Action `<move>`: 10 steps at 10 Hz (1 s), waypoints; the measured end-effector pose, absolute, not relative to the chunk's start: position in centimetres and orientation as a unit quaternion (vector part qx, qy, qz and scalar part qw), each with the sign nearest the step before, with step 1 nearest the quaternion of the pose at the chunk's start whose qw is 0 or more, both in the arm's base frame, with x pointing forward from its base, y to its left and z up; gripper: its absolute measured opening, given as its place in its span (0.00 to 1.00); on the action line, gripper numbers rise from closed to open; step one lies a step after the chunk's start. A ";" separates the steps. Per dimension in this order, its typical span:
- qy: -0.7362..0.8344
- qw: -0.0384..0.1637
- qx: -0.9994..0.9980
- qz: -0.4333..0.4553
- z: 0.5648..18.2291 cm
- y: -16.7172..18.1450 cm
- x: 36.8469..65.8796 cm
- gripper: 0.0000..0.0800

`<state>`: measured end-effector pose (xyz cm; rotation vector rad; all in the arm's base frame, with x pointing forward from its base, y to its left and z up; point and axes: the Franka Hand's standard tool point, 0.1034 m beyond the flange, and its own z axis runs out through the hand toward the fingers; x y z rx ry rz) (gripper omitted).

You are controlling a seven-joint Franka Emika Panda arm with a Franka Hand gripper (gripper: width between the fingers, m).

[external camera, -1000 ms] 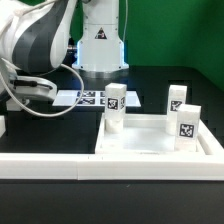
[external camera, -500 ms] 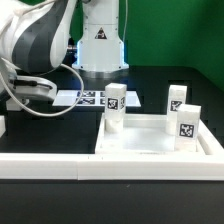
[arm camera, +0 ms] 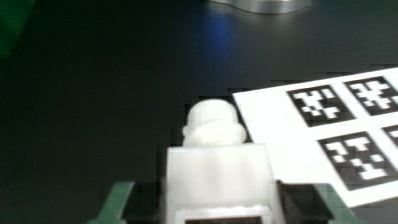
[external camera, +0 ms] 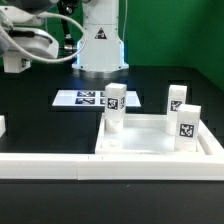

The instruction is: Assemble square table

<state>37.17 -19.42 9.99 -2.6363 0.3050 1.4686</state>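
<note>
The square tabletop [external camera: 150, 148] lies in the front right part of the exterior view, rim up. Three white tagged legs stand upright in it: one at its far left corner [external camera: 114, 106], two on its right side [external camera: 177, 99] [external camera: 187, 122]. My gripper [external camera: 14, 62] is high at the exterior view's upper left, partly cut off. In the wrist view my gripper [arm camera: 210, 206] is shut on a fourth white leg [arm camera: 215, 150], whose rounded screw end points away from the hand, above the black table. Both fingers [arm camera: 121, 200] press its sides.
The marker board [external camera: 88, 98] lies on the black table behind the tabletop and shows beside the held leg in the wrist view [arm camera: 347, 120]. A long white rail [external camera: 45, 164] runs along the front. The robot base [external camera: 100, 45] stands at the back.
My arm has risen from low over the table, left of the marker board, to high at the exterior view's upper left. The tabletop and its three legs have not moved.
</note>
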 end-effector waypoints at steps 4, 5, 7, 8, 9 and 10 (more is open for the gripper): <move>0.111 0.011 -0.938 0.329 13.1 -16.3 43.3 0.36; 0.122 -0.005 -0.951 0.283 14.8 -13.9 45.6 0.36; 0.132 -0.023 -0.960 0.246 17.2 -10.7 48.6 0.36; 0.123 -0.024 -0.972 0.196 16.6 -10.9 49.3 0.36; 0.122 -0.019 -0.978 0.165 16.4 -10.7 49.1 0.36; 0.120 -0.018 -0.983 0.136 16.4 -10.5 49.4 0.36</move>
